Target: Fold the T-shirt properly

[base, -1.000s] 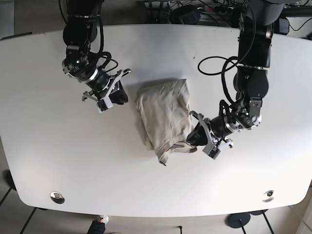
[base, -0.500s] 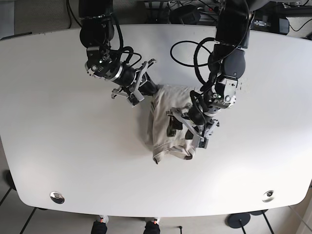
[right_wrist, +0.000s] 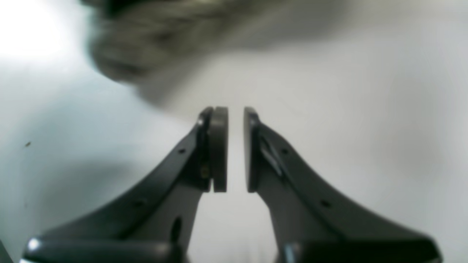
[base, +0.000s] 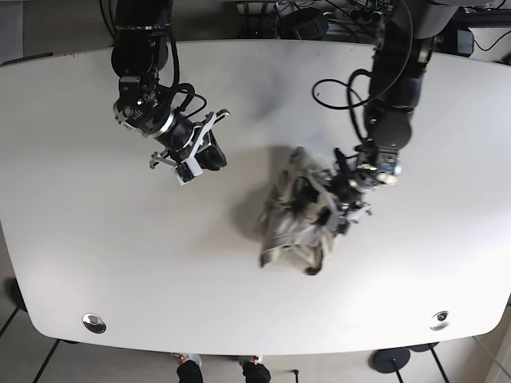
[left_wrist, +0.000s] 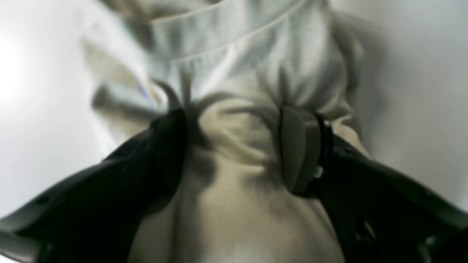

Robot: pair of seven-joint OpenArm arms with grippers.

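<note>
T-shirt (base: 294, 217): was a flat folded shape at table centre; now a bunched, blurred heap shifted toward the base view's right and front.
Left tool (left_wrist: 234, 146): moved from the shirt's lower edge to over its middle, cloth gathered between its fingers.
Right tool (right_wrist: 227, 146): drawn back from the shirt's upper corner, well apart.

White table (base: 96, 239); bunched beige T-shirt (base: 291, 227) right of centre.
</note>
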